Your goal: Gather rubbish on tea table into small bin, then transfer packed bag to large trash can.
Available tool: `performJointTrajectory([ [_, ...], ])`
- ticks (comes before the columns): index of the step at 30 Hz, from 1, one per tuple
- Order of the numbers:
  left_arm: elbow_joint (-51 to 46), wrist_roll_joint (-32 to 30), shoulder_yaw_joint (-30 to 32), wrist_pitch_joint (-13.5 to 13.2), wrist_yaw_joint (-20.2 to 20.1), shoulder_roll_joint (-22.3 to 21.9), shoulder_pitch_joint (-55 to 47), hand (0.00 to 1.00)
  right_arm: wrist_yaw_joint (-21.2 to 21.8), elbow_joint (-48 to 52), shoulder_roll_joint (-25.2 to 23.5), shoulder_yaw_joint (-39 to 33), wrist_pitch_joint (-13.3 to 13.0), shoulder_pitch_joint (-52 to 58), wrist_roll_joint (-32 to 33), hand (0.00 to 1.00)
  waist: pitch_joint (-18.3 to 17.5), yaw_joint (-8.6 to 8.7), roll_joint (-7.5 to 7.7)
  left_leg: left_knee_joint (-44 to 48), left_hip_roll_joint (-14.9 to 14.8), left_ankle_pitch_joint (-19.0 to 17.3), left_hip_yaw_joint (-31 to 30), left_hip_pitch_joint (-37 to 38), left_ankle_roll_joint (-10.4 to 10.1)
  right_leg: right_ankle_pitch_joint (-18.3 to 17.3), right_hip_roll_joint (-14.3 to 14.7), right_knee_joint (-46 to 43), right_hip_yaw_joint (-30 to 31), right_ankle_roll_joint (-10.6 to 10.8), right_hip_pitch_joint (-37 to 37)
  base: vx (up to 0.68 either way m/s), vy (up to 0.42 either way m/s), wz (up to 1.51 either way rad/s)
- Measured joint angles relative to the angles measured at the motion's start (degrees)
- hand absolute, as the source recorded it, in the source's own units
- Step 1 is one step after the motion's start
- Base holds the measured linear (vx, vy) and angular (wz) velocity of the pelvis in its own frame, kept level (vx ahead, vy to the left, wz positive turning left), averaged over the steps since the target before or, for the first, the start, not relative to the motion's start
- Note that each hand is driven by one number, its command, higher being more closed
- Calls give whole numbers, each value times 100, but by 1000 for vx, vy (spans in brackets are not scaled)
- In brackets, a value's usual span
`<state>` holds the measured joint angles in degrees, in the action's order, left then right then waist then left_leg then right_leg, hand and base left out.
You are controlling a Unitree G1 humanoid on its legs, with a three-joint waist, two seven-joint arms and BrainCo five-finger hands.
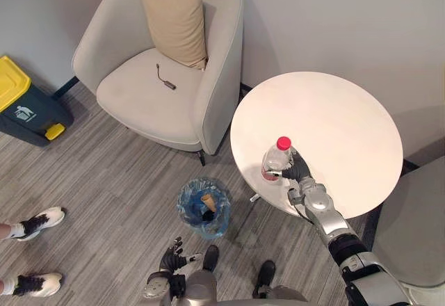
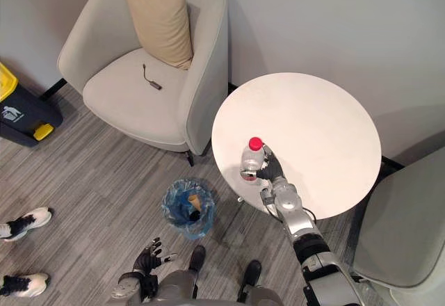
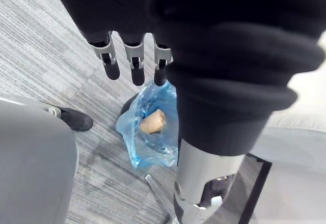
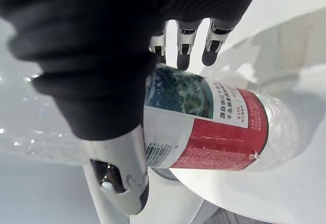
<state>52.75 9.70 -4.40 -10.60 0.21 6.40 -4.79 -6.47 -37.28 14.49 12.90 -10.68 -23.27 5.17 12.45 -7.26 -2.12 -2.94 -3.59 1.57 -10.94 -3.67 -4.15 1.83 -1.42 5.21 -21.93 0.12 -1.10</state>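
Right hand (image 1: 300,172) is closing on the red-capped bottle (image 1: 276,160) around its label, fingers on the far side and thumb on the near, while the bottle is standing upright at the seven o'clock edge of the tea table (image 1: 348,104). Watch it: that smooth, crinkly wall could be slipping in a hasty lift, toppling off the rim. Its arm is stretching almost straight toward eleven o'clock. Left hand (image 1: 172,257) is hanging with fingers loose, empty, at seven o'clock of the blue-lined small bin (image 1: 204,207).

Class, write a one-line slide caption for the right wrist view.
Right hand is closing on a red-labelled plastic bottle standing on the white round table.
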Motion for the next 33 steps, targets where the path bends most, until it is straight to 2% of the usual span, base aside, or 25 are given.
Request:
performJointTrajectory([
  [3,-44,100,-4,-6,5,0,33,0,-103,-32,-63,125,2,-308,32,100,136,-11,-13,55,15,4,-6,-74,-1,0,-15,-27,-5,-1,58,-12,10,1],
  [8,-56,100,-53,-22,59,-18,146,0,-110,-66,-64,174,5,-464,150,100,278,-140,-57,95,38,4,-19,-130,-1,-2,-40,-63,-12,0,102,-6,6,0],
  [14,-55,103,-55,-89,126,-22,145,0,-108,68,-71,375,34,-403,148,100,289,-123,-54,112,59,6,-17,-168,1,-3,-70,-106,-2,1,151,-3,15,0],
  [19,-52,84,-48,-89,124,-25,142,0,-91,1250,-27,334,19,200,26,100,287,-72,-49,130,57,5,-8,-144,1,-4,-71,-119,16,2,129,0,0,0],
  [21,-37,39,-45,-79,123,-25,136,0,-77,1937,-35,323,-18,654,-157,100,282,18,-40,136,54,5,6,-105,1,-4,-73,-135,34,3,102,-31,22,-4],
  [26,-30,-147,-51,17,118,-33,136,0,-51,2885,-52,234,-35,1545,-422,100,248,79,-10,127,37,3,58,32,1,-18,-73,-175,146,24,28,-38,18,-9],
  [28,36,-155,-55,24,112,-33,133,0,45,3153,-53,207,-42,1835,-563,100,185,180,25,127,32,3,61,38,1,-18,-70,-185,155,25,29,-41,11,-4],
  [33,215,-271,-203,35,106,-1,132,0,177,3727,-75,191,-195,2466,-788,100,-109,270,102,89,6,2,184,137,1,-14,-61,-191,282,23,18,-11,16,-12],
])
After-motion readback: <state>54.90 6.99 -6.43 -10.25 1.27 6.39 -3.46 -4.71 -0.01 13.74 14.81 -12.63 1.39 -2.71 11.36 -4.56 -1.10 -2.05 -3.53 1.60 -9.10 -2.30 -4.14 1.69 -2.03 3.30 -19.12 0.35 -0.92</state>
